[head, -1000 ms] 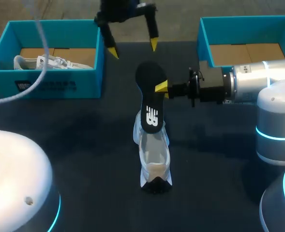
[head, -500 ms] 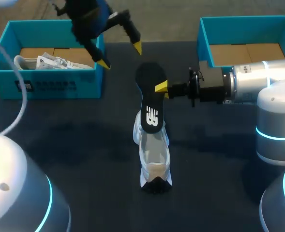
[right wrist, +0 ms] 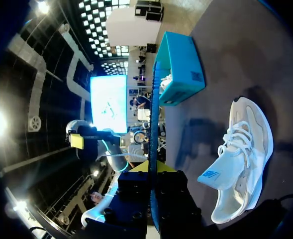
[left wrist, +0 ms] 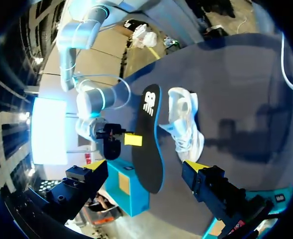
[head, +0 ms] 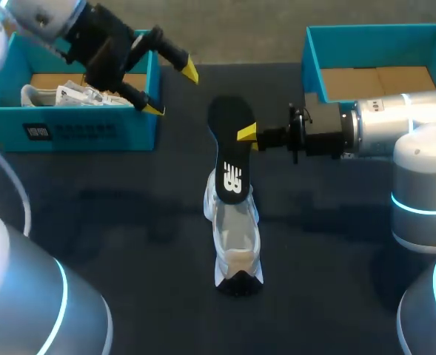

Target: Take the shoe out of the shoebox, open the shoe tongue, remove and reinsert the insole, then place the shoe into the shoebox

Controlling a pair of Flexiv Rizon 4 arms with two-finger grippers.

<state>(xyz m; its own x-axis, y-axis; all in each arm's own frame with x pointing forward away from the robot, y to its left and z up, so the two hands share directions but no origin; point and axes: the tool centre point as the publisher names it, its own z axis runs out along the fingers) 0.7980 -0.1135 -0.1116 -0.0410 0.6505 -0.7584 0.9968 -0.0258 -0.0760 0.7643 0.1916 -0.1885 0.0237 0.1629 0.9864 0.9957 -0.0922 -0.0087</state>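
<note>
A white shoe (head: 235, 240) stands on the dark table, toe toward the back. Its black insole (head: 229, 151) is fully out of the shoe, held in the air above it. My right gripper (head: 247, 134) is shut on the insole's right edge near its upper end. Seen from the right wrist, the insole (right wrist: 153, 124) runs edge-on between the fingers of that gripper (right wrist: 153, 172), with the shoe (right wrist: 241, 159) beside it. My left gripper (head: 173, 90) hangs open at the corner of the left shoebox (head: 69, 129), holding nothing. From the left wrist, the insole (left wrist: 148, 144) and shoe (left wrist: 186, 122) lie ahead of the gripper (left wrist: 145, 167).
The teal left shoebox holds a second white shoe (head: 77, 95). A second teal shoebox (head: 373, 37) at the back right shows only its cardboard floor. My right arm (head: 395, 129) stretches across in front of that box.
My left arm has swung left and slightly down, from above the insole's far end to the left shoebox's corner, its gripper staying open. The right gripper, insole and shoe have not moved.
</note>
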